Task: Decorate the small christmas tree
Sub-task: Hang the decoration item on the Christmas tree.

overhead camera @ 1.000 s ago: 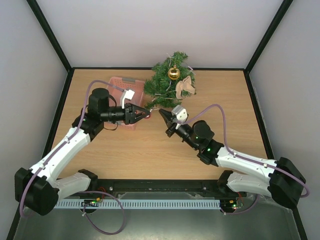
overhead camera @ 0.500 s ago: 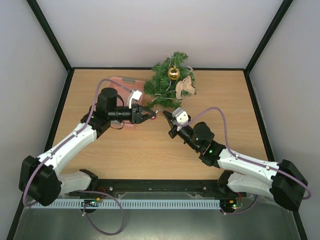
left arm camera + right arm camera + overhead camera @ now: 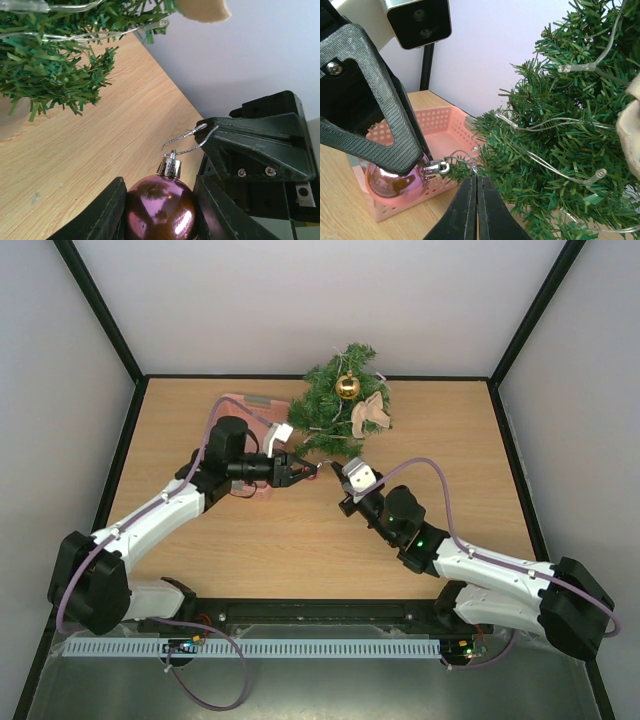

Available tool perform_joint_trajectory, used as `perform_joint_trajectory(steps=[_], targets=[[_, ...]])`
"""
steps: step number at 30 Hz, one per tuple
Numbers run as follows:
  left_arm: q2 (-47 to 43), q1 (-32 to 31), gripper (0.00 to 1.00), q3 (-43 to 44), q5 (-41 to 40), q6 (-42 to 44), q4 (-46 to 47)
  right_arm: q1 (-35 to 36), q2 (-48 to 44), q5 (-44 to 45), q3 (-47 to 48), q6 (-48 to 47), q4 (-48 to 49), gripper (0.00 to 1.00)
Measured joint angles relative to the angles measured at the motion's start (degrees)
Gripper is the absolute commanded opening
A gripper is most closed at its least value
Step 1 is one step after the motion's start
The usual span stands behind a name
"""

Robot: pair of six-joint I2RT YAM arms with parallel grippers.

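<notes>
The small christmas tree [image 3: 335,410] stands at the table's back middle, with a gold ball [image 3: 347,387] and a beige felt ornament [image 3: 368,416] hanging on it. My left gripper [image 3: 300,472] is shut on a shiny pink ball [image 3: 160,207] with a silver cap, held just in front of the tree's lower left branches [image 3: 50,75]. My right gripper [image 3: 472,182] is shut, its tips pinching the ball's thin silver loop [image 3: 460,157] beside a low branch. It meets the left gripper from the right in the top view [image 3: 328,470].
A pink perforated basket [image 3: 248,402] sits left of the tree, partly under my left arm; it also shows in the right wrist view [image 3: 445,130]. Pale light-string wires [image 3: 560,125] run through the branches. Black frame rails edge the table.
My left arm has carried the pink ball to the right, closer to the tree's lower branches. The right gripper has stayed at the ball's loop, shifting slightly right.
</notes>
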Motion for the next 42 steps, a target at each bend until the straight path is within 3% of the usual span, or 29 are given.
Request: perform_joint_trajectory(steps=[32,42], targets=[[3.1,-0.9,0.33,0.0,-9.3,6.0,3.0,-3.7,10.6,0.4,1.7,-10.6,7.0,0.02],[3.0,1.5,0.33,0.0,-11.0,6.0,3.2,-3.7,13.8,0.8,3.9,-13.7,7.8,0.02]])
